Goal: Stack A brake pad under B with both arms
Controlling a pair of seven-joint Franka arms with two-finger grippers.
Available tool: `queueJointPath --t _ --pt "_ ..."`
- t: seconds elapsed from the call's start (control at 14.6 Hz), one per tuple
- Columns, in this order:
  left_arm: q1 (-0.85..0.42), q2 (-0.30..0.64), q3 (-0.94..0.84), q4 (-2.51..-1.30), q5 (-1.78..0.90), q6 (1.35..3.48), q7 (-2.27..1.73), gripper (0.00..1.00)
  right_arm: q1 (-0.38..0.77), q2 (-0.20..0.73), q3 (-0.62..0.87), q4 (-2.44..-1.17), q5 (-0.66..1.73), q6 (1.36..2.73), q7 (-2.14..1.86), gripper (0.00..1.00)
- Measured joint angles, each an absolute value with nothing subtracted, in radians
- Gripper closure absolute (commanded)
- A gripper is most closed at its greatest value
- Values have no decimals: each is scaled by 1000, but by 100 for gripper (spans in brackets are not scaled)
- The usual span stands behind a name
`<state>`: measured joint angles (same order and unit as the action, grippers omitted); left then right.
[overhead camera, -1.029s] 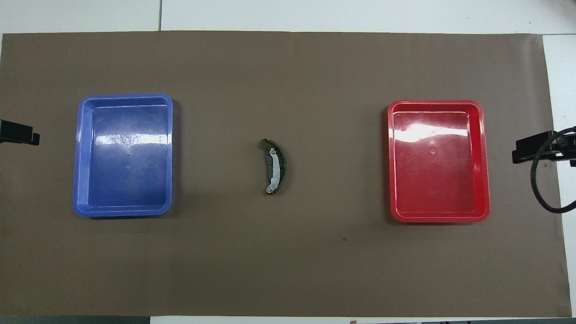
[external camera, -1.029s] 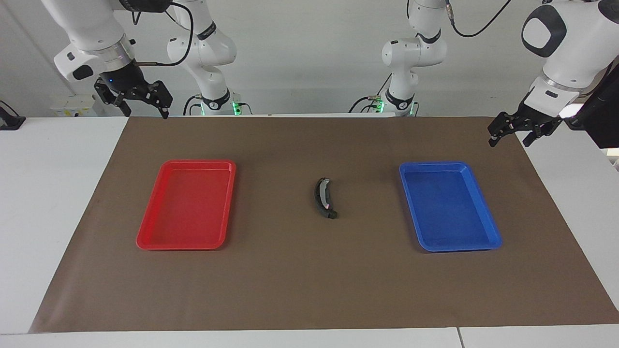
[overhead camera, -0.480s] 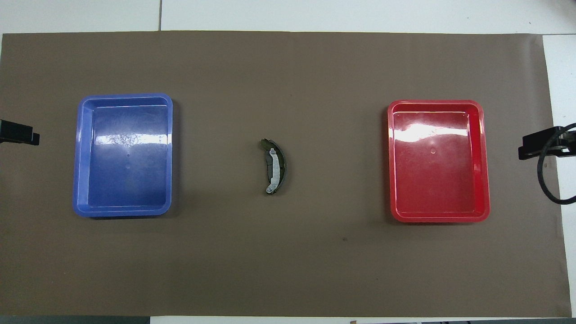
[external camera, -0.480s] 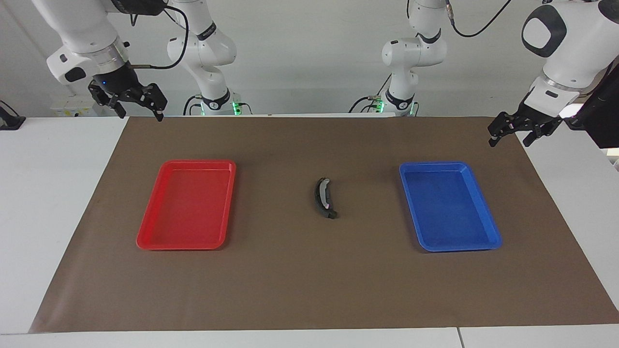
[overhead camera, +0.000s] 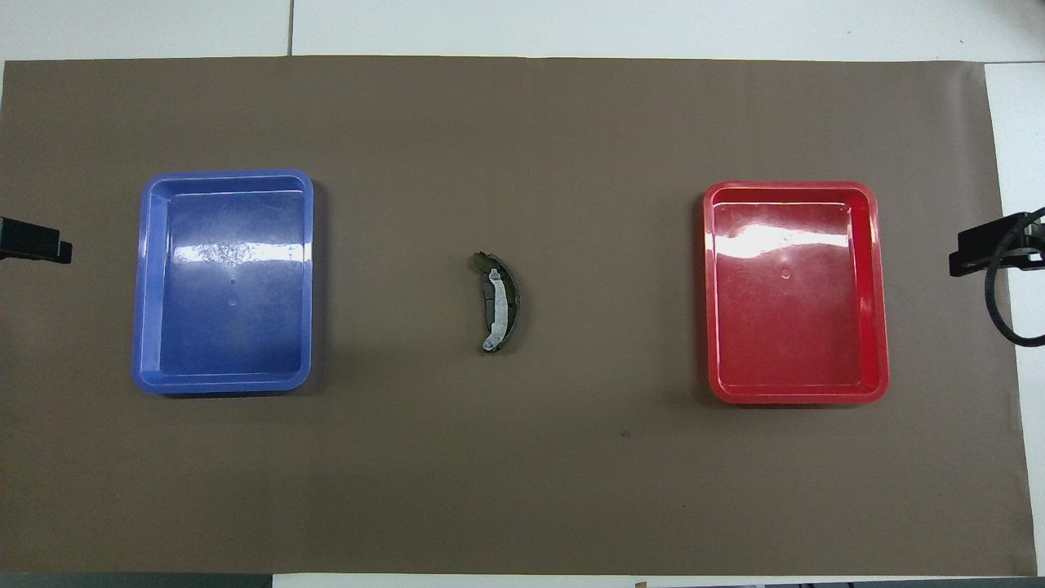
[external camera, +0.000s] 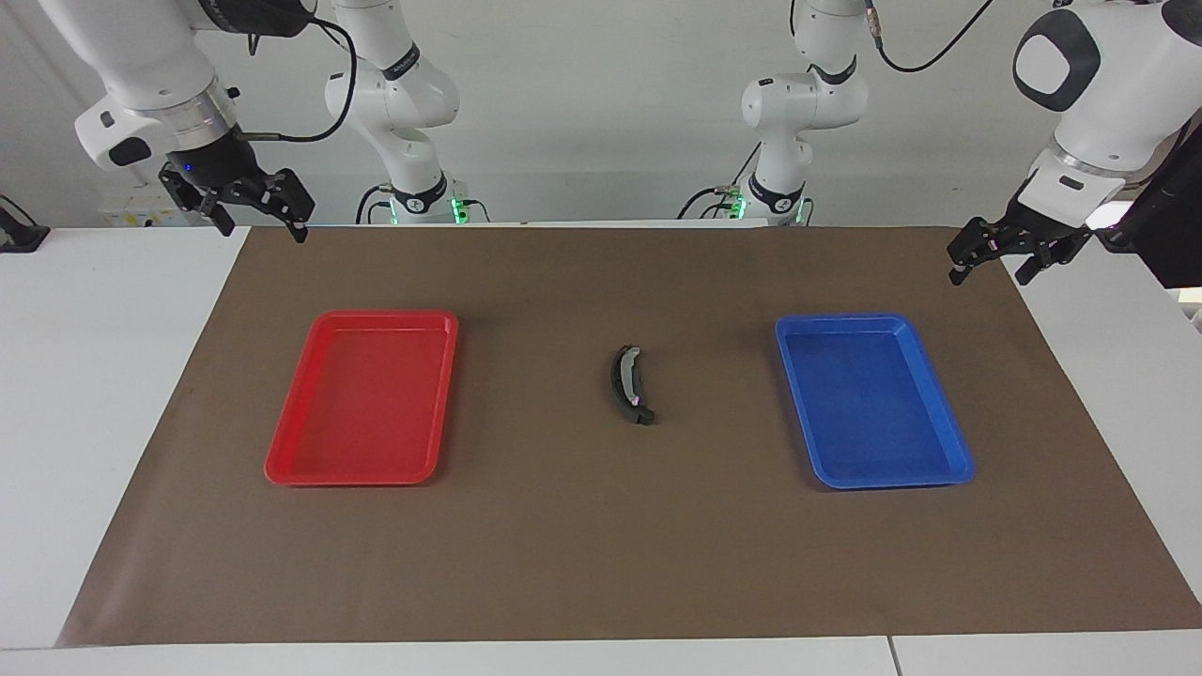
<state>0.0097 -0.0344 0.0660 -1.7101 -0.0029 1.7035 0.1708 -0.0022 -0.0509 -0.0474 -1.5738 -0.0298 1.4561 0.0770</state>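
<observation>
B (external camera: 627, 383), the black crescent piece with a light-grey face, lies at the middle of the brown mat; it also shows in the overhead view (overhead camera: 500, 302). The short dark-grey A brake pad (overhead camera: 486, 309) lies under it, and only its edge shows beside the grey face. My right gripper (external camera: 262, 225) is open and empty, raised over the mat's corner at the right arm's end; its tip shows in the overhead view (overhead camera: 984, 251). My left gripper (external camera: 990, 272) is open and empty, raised over the mat's edge at the left arm's end, and shows in the overhead view (overhead camera: 37, 242).
A red tray (external camera: 293, 467) lies on the mat toward the right arm's end and a blue tray (external camera: 948, 469) toward the left arm's end, both empty. Two more white arms stand at the table's robot end.
My right gripper has drawn slightly away from the red tray toward the mat's corner. The left gripper and the stacked pieces have not moved.
</observation>
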Motion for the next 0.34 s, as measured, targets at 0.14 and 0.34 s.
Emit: queueJointPath --t 0.14,0.34 --pt "10 -34 66 -1710 -3 1704 171 0 -1 -51 -45 -1574 -30 1456 77 0" --pt "10 -34 66 -1710 -3 1704 171 0 2 -51 -44 -1573 -30 1464 77 0"
